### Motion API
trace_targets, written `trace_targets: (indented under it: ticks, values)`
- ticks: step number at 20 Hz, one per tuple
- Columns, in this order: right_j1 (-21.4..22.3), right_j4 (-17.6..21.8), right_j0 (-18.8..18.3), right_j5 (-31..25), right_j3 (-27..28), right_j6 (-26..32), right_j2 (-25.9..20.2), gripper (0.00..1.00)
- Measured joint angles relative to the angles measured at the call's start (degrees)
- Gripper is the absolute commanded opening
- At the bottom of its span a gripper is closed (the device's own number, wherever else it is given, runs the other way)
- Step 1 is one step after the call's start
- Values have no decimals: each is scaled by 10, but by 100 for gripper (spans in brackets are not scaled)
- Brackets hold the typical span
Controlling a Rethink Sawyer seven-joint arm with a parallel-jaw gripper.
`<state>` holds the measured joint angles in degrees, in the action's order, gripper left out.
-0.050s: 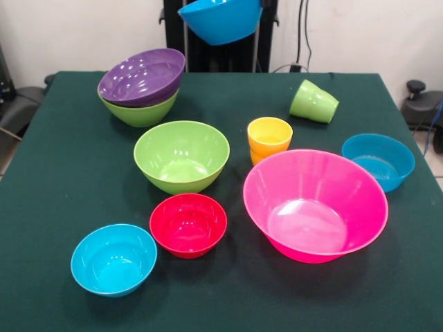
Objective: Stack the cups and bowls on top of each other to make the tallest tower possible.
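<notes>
A blue bowl (221,19) hangs tilted in the air at the top edge, above the table's far side. Only a sliver of my gripper (261,4) shows at that bowl's right rim, holding it. At the back left, a purple bowl (142,75) rests tilted inside a lime green bowl (142,112), forming a low tower. Loose on the cloth are a second lime green bowl (181,155), a huge pink bowl (315,204), a red bowl (188,224), a cyan bowl (113,259) and another blue bowl (378,160). The yellow-orange cup (269,138) stands upright; the light green cup (313,102) lies tipped over.
A dark green cloth covers the table (62,180). The black pedestal (173,41) rises behind the far edge. Cables (303,34) hang down the wall at the back right, and dark equipment (419,104) sits beyond the table's right side.
</notes>
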<state>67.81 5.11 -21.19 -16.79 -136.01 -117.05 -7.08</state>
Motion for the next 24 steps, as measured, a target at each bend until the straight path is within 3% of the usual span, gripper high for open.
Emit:
trace_targets:
  ticks: [9,24]
  values:
    - [-27,49,-52,9,-7,0,-26,0]
    - [-55,94,-88,9,-7,0,-61,0]
